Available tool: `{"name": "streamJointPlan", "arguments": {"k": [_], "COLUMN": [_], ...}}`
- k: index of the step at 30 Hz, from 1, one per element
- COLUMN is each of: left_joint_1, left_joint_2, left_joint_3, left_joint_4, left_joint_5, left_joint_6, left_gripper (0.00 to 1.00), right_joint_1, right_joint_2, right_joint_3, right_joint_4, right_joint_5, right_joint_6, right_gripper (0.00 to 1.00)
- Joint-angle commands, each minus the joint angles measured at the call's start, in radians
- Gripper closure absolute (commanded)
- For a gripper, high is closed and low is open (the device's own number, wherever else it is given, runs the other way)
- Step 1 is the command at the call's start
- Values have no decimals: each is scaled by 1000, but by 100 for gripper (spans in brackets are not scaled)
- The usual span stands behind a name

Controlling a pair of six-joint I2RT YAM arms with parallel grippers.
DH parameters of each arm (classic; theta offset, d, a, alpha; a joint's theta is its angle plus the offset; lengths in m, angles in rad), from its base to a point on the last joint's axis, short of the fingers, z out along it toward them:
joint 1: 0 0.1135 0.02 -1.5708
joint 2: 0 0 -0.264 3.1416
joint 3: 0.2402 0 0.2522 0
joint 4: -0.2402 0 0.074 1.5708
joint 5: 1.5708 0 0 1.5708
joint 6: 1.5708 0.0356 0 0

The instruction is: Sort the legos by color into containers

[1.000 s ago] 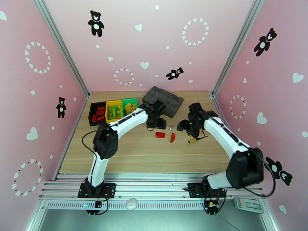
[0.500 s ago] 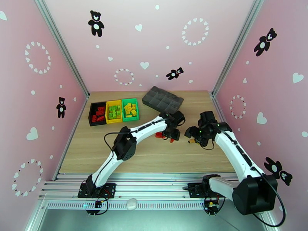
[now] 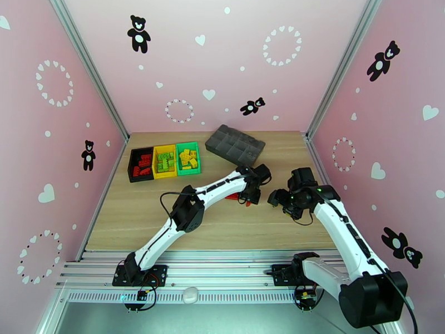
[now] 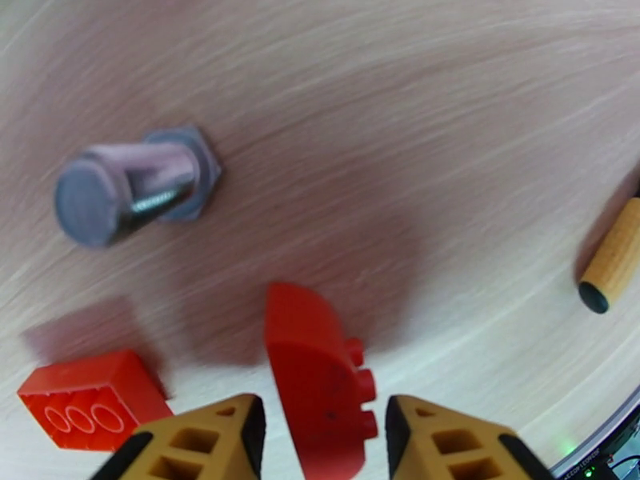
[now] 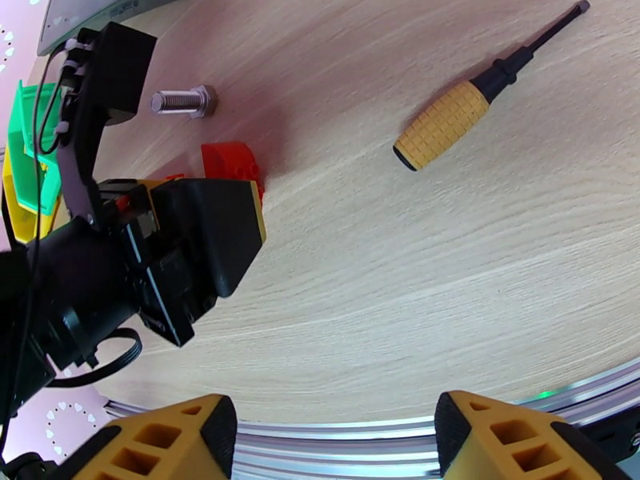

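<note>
A curved red lego (image 4: 320, 378) lies on the wooden table between the fingertips of my left gripper (image 4: 320, 430), which is open and narrowly straddles it with a slim gap on each side. A flat red lego (image 4: 88, 398) lies just to its left, and a bit of red (image 3: 233, 195) peeks out beside the left arm. My right gripper (image 5: 336, 434) hangs open and empty to the right of the left gripper (image 5: 200, 242). At the back left stand the black bin (image 3: 131, 165) with red legos, the yellow bin (image 3: 164, 146) with green ones and the green bin (image 3: 187, 143) with yellow ones.
A silver bolt (image 4: 132, 190) lies just beyond the red legos. A yellow-handled screwdriver (image 5: 472, 106) lies to the right, near my right gripper. The dark grey compartment tray (image 3: 235, 143) sits at the back centre. Pink walls close in the table on three sides.
My left arm swung from near the bins to the middle of the table and settled over the curved red lego. My right arm drew back to the right and toward the front.
</note>
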Motion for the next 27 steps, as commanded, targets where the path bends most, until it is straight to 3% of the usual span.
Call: {"name": "streamJointPlan", "arguments": {"k": [1,8,14,21,27], "left_joint_1": [-8,-9,-11,22,117], "left_joint_2": [22,7,-107,-316,-517], "left_joint_3": [30,35,-47,-264,-470], "left_joint_4": [-16,-6,65,167,236], "left_joint_5": [-21,-15,29,59,63], "left_joint_6": [-14,-13,10,12,-12], "left_gripper": [57,73,78,81,81], "right_joint_1": [-2,-2,17,146,287], "right_joint_2": [-29,-44,-35,65,230], "right_joint_3": [-15,-16,-5,66,197], "right_joint_4": [-34,-33,9,105,208], "right_joint_5": [-7,-16,-51,-35,-44], "right_joint_6": [7,9,21,66,63], "right_gripper": [31,32,33,33,32]}}
